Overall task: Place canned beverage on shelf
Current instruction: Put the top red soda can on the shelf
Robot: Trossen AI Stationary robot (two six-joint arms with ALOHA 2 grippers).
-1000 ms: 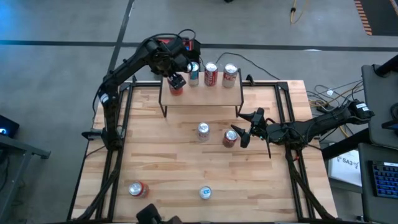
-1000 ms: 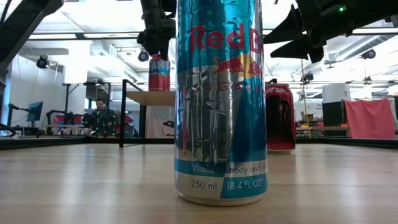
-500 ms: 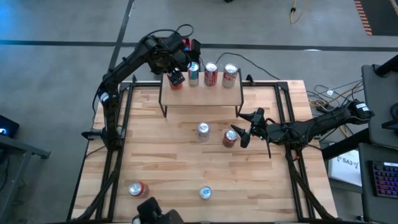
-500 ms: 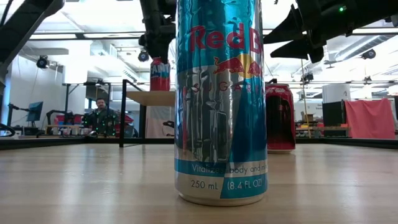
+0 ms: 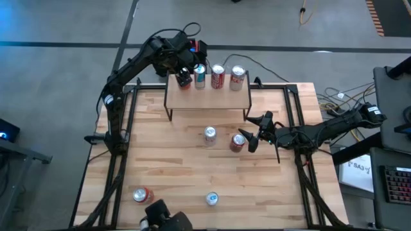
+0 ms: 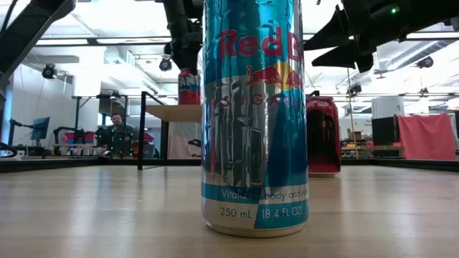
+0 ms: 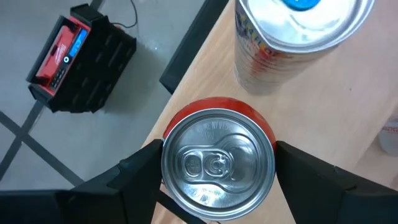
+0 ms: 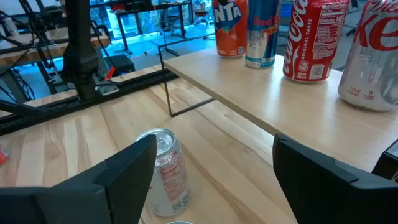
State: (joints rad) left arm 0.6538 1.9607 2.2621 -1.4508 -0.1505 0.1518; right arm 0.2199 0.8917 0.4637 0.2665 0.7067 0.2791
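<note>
The shelf point(image 5: 207, 97), a light wooden board on thin black legs, stands at the table's far side. On it stand in a row a blue can point(image 5: 200, 76), a red cola can point(image 5: 218, 77) and a silver can point(image 5: 237, 76). At the row's left end, my left gripper point(image 7: 217, 163) is shut on an orange can point(image 6: 188, 86). My right gripper point(image 8: 214, 144) hangs open over the table's right middle, above a red can point(image 5: 237, 142) that stands on the table. It touches nothing. My left gripper pinches the orange can's upper wall point(image 7: 166, 134) between its two fingers, one on each side just under the rim. The fingers come steeply from above. The can is upright, its base level with the board's far left part; I cannot tell whether it rests there.
On the table stand a silver can point(image 5: 210, 135) left of the red one and a tall blue can point(image 6: 251, 115) near the front edge. A red can point(image 5: 142, 194) stands at the front left. A black-and-red box point(image 7: 81, 59) sits on the floor beyond the shelf.
My left gripper has carried the orange can toward the shelf's far edge and a little toward the blue can, rolling slightly. The can has stayed upright and now stands in line with the other cans.
</note>
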